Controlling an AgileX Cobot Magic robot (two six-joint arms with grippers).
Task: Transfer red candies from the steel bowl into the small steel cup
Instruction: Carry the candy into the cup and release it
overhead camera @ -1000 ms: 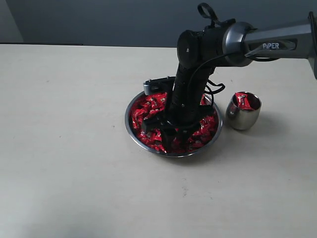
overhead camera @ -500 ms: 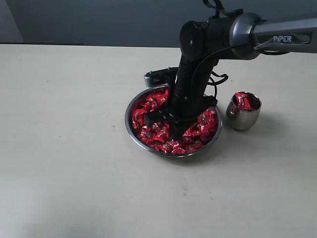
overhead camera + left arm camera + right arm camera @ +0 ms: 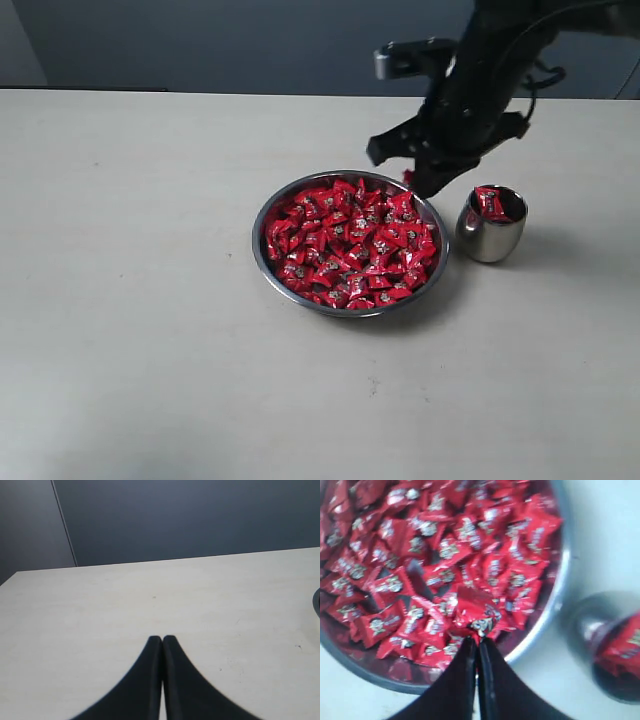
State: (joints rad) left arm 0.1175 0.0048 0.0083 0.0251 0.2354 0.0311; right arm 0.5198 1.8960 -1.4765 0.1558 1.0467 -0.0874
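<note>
The steel bowl (image 3: 270,262) sits mid-table, filled with red candies (image 3: 350,243). The small steel cup (image 3: 491,238) stands just right of it with red candies (image 3: 489,202) inside. My right gripper (image 3: 415,182) hangs above the bowl's far right rim, between bowl and cup, shut on one red candy (image 3: 481,621) pinched at its tips. In the right wrist view the bowl (image 3: 547,614) and the cup (image 3: 582,630) lie below the right gripper (image 3: 478,641). My left gripper (image 3: 162,639) is shut with nothing in it, over bare table, out of the exterior view.
Pale tabletop (image 3: 140,300) stretches all around the bowl and cup. A dark wall (image 3: 200,40) runs along the table's far edge.
My right gripper has lifted out of the bowl and moved up and to the right toward the cup, holding a candy. The candies in the bowl now show fully.
</note>
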